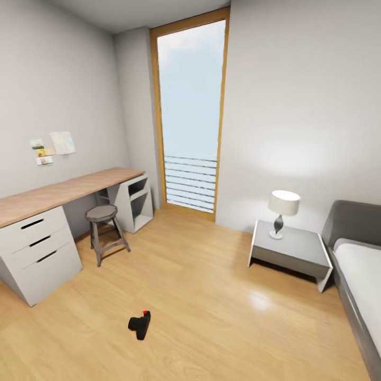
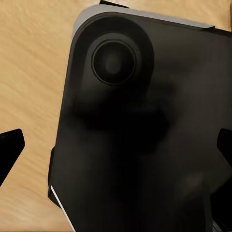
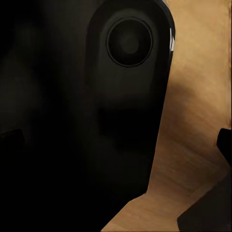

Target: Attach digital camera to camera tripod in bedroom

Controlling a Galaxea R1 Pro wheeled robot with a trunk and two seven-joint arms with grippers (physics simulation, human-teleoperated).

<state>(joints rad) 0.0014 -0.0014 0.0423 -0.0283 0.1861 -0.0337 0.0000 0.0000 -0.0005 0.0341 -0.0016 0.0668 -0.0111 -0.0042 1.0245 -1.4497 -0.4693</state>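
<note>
Lying on open wood floor (image 1: pixel 211 296): digital camera (image 1: pixel 140 324) | stool (image 1: pixel 106 233), nightstand (image 1: pixel 288 254) well apart | both pincers' spread: cannot tell

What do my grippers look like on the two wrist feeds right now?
On both wrist feeds the fingertips show as plain black wedges at the frame edges. Between them sits a black rounded robot panel with a circular recess and a thin pale edge.

No text can be read — the papers (image 1: pixel 53 146) pinned above the desk are too blurred.

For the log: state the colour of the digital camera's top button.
Red, on the black digital camera; head view shows it best.
</note>
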